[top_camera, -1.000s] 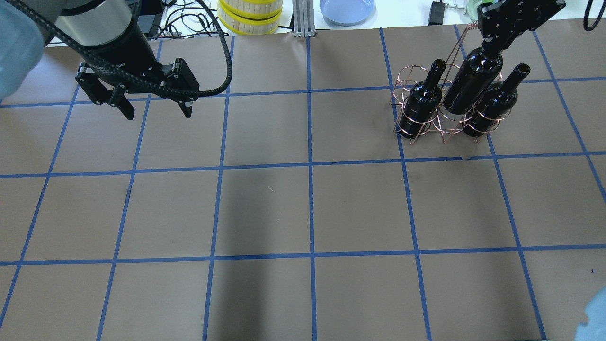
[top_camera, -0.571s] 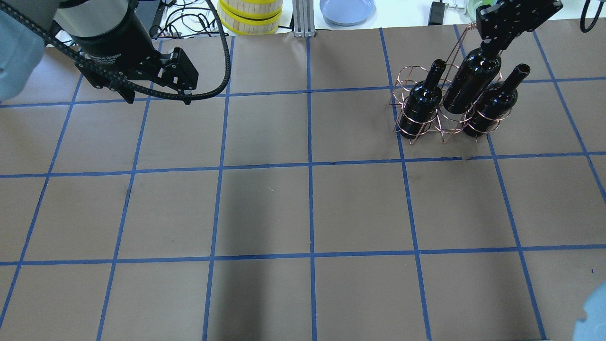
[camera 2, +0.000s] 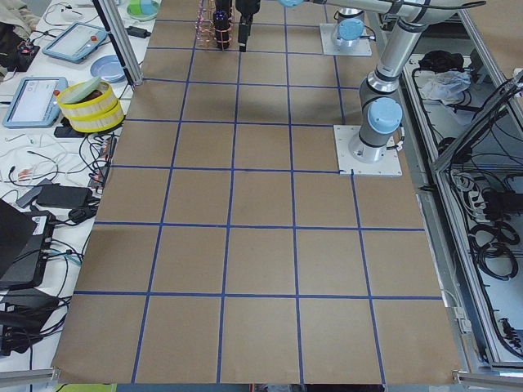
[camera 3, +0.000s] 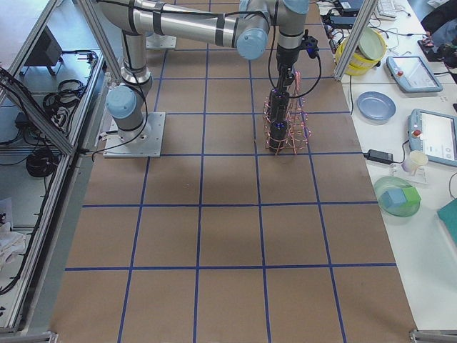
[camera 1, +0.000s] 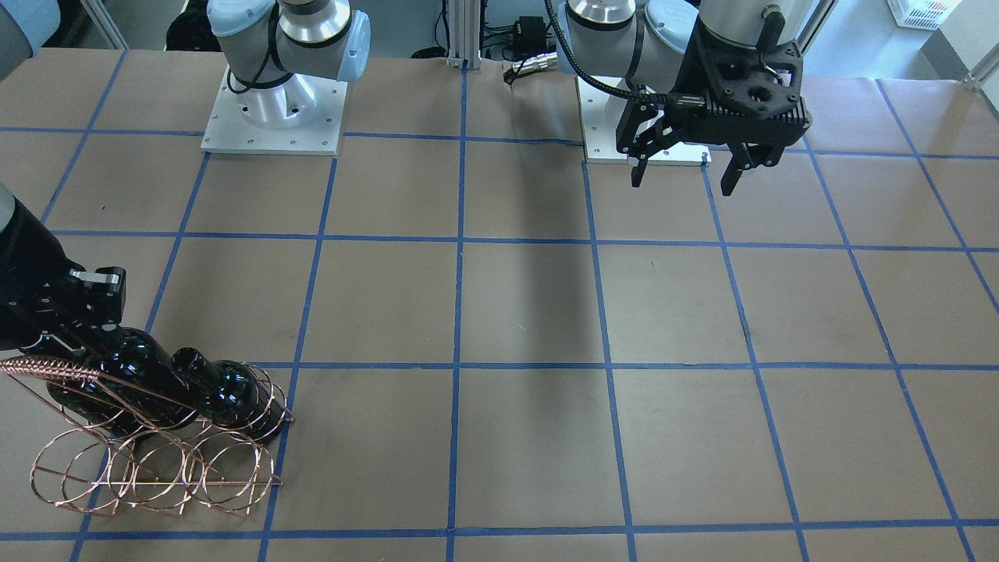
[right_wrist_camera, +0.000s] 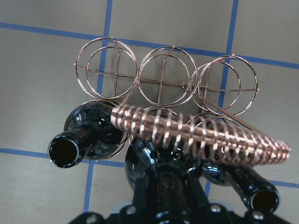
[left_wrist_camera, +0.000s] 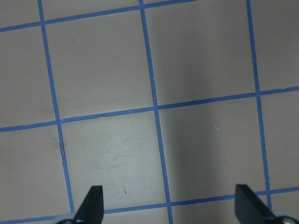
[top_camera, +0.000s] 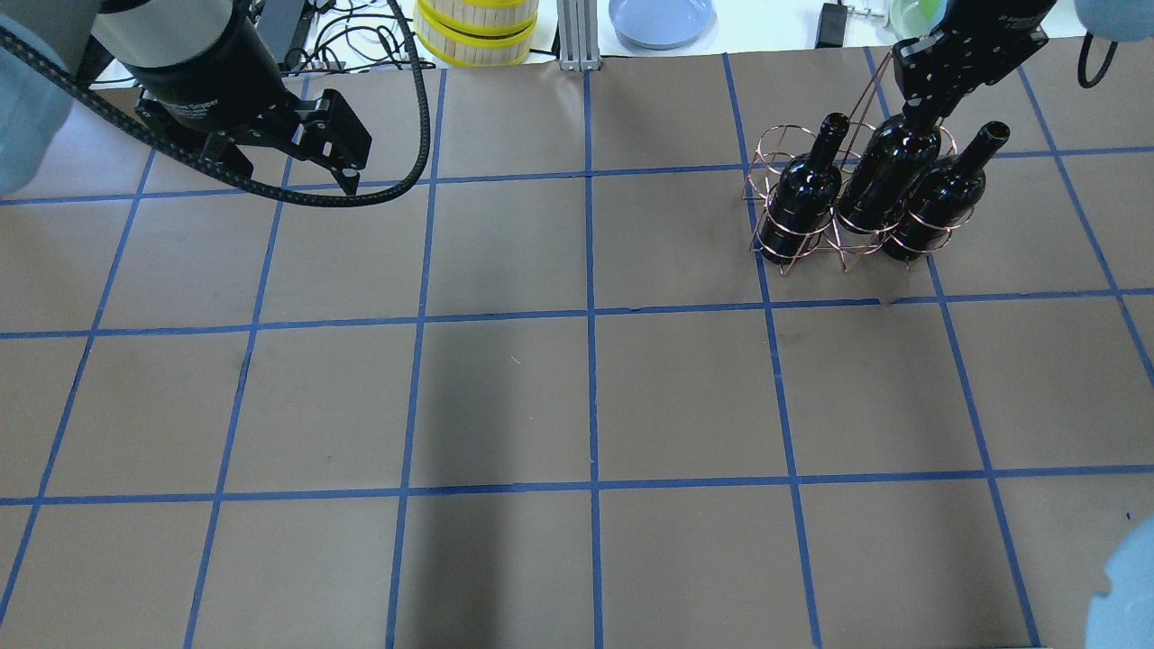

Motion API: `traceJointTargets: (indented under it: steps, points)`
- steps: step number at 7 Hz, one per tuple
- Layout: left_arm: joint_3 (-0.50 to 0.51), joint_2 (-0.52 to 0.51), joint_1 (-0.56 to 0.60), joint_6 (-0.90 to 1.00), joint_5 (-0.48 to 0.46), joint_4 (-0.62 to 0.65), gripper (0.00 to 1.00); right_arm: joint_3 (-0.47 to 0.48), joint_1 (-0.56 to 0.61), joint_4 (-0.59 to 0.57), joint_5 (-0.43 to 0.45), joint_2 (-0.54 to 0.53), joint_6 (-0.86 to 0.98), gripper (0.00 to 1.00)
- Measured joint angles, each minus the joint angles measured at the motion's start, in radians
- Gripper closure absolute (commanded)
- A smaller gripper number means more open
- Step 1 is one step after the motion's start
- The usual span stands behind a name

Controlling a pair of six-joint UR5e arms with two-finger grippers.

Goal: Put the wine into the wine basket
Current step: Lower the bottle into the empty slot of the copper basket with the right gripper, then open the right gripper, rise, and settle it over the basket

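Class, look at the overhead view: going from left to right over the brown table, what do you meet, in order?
The left tool → first wine bottle → middle wine bottle, held at its neck by the right tool → third wine bottle. The wine basket spans all three bottles, so it is left out.

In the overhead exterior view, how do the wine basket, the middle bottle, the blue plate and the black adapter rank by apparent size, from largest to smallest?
1. wine basket
2-3. middle bottle and blue plate: unsure, because the view's top edge cuts off the plate.
4. black adapter
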State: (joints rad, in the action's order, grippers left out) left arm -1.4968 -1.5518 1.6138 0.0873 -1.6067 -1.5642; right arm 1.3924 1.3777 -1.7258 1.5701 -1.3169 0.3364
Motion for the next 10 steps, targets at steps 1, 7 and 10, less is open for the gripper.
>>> traceJointTargets:
  steps: [1,7,10]
  points:
    - [-0.009,-0.005,-0.001,0.003,0.002,0.019,0.00,0.008,0.000,-0.009,0.000,0.004,0.002,0.63]
    - [-0.036,-0.005,-0.007,-0.045,0.048,0.038,0.00,0.051,0.001,-0.035,0.002,0.020,0.045,0.42]
    - [-0.038,-0.002,-0.008,-0.045,0.047,0.029,0.00,0.049,0.003,-0.066,0.003,-0.013,0.038,0.24]
